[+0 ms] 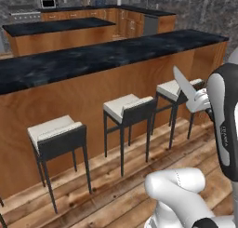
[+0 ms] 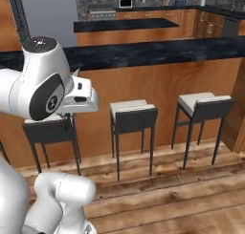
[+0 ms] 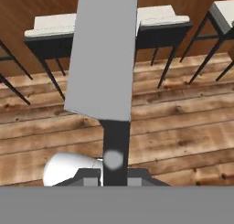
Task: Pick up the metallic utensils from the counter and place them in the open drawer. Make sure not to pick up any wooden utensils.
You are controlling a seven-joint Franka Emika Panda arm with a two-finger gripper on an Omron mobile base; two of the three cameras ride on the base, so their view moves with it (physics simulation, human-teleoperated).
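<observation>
Hand view: knife handle clamped between fingers, blade projecting forward.

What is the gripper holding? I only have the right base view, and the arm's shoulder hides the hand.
Observer: The hand view has the gripper shut on a knife, clamped by its dark handle.
Operator: Which way does the blade point?
Observer: In the left base view it slants up and left, in front of the counter and its wood panel.
Operator: What lies beyond it?
Observer: In the hand view, stools on a plank floor.
</observation>
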